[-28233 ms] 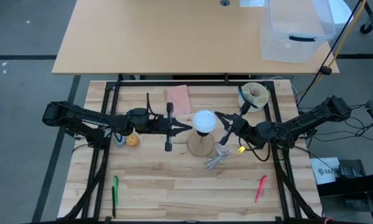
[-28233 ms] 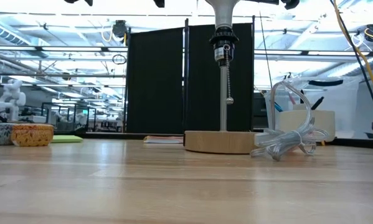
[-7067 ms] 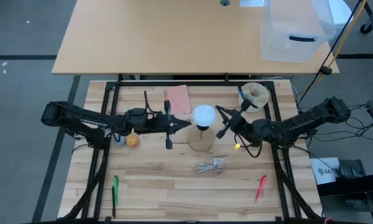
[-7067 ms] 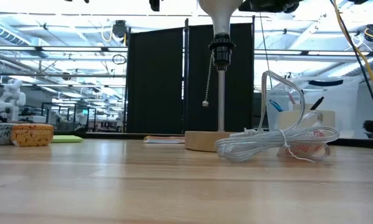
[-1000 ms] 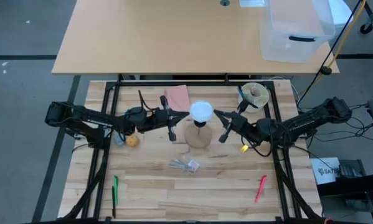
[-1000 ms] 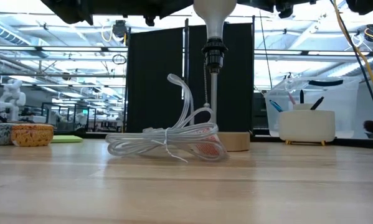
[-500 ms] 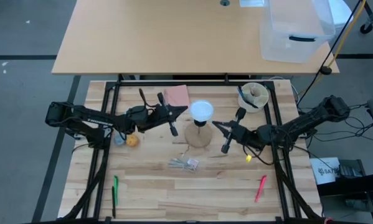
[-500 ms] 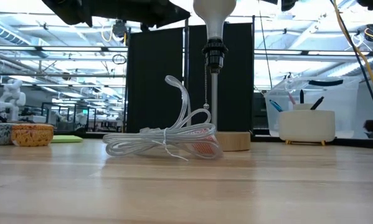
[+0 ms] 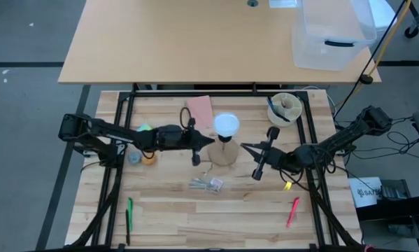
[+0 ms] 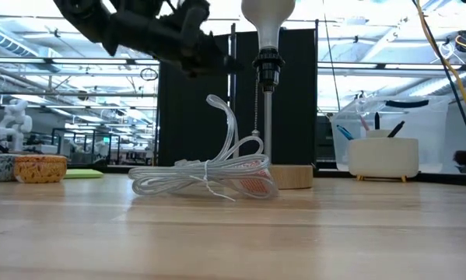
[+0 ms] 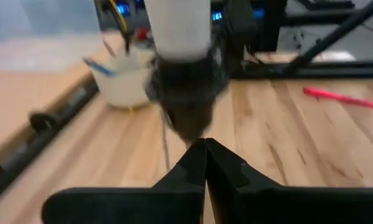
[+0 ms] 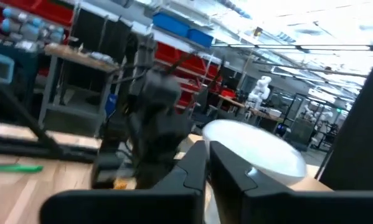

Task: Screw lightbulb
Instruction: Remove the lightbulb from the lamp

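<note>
The white lightbulb [image 9: 227,124] stands upright in the black socket [image 10: 268,62] on top of a thin pole, which rises from a round wooden base [image 9: 224,154]. My left gripper [image 9: 210,142] is shut, its tip just left of the pole and slightly below the socket [image 11: 189,81]; in the low view it [image 10: 229,64] stops short of the socket. On the lamp's right, my right gripper [image 9: 243,145] is shut and points at the lamp from a short distance. Its wrist view shows the bulb's dome [image 12: 254,155] ahead of the closed tips [image 12: 206,146].
A coiled clear cord [image 9: 207,185] lies near the base toward the near edge. A white cup of pens [image 9: 286,106] and a pink pad [image 9: 200,110] sit at the far side. An orange lump [image 9: 148,158], a green pen [image 9: 129,212] and a red pen [image 9: 292,212] also lie here.
My left gripper has come down and tipped lower, so that it shows beside the socket in the low view. My right gripper has swung toward the table's near edge, still pointing at the lamp. Both stay shut. The cord has moved from the lamp's right to in front of its base.
</note>
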Tool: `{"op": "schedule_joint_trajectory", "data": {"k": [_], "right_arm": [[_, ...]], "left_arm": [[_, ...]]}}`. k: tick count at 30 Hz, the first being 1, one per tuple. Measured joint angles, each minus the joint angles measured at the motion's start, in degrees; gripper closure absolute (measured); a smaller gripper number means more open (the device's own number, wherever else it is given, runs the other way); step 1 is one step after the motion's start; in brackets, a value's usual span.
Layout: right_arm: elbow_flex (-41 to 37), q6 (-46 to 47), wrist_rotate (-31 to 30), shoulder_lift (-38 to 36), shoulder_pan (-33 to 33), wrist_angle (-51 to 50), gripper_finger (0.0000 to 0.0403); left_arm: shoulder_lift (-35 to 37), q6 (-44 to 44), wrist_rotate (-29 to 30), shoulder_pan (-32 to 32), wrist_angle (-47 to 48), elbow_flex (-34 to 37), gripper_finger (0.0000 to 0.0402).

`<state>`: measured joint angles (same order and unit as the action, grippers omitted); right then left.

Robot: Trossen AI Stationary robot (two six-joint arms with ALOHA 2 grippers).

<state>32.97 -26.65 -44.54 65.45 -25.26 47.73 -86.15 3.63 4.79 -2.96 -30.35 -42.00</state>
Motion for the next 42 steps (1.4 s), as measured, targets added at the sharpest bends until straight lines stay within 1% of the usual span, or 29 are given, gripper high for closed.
{"op": "schedule_joint_trajectory", "data": {"k": [2,4,11,13,15,18,22,33,37,42], "right_arm": [[0.0,0.0,-1.6,0.0,0.0,0.6,0.0368],[0.0,0.2,-2.0,0.0,0.0,0.6,0.0345],[0.0,1.7,-2.2,0.0,0.0,-0.3,0.0256],[0.0,2.3,-2.2,0.0,0.0,-1.7,0.0237],[0.0,3.2,-2.2,0.0,0.0,-2.6,0.0225],[0.0,3.5,-2.5,0.0,0.0,-2.8,0.0221],[0.0,3.2,-3.6,0.0,0.0,-2.9,0.0225],[0.0,3.5,-3.6,0.0,0.0,-3.0,0.0229],[0.0,3.5,-3.6,0.0,0.0,-3.0,0.0229],[0.1,3.7,-3.6,0.0,0.2,-2.9,0.0229]], "left_arm": [[-2.3,-1.0,-0.1,0.0,0.3,0.0,0.0379],[-5.0,-2.0,-0.1,0.0,-1.7,0.0,0.0366],[-14.9,-3.7,-0.1,0.0,-15.6,0.0,0.031],[-17.0,-3.7,-0.1,0.0,-19.8,0.0,0.0291],[-18.6,-3.7,-0.1,0.0,-21.9,0.0,0.0272],[-20.3,-4.3,0.4,0.0,-24.2,0.0,0.0248],[-21.8,-4.4,0.6,-0.3,-26.7,0.0,0.0231],[-22.6,-4.6,1.6,-2.4,-28.8,-0.1,0.0229],[-22.6,-4.6,-0.3,-2.7,-29.6,-0.2,0.0229],[-22.6,-4.6,-0.5,-2.7,-29.8,-1.2,0.0229]]}}
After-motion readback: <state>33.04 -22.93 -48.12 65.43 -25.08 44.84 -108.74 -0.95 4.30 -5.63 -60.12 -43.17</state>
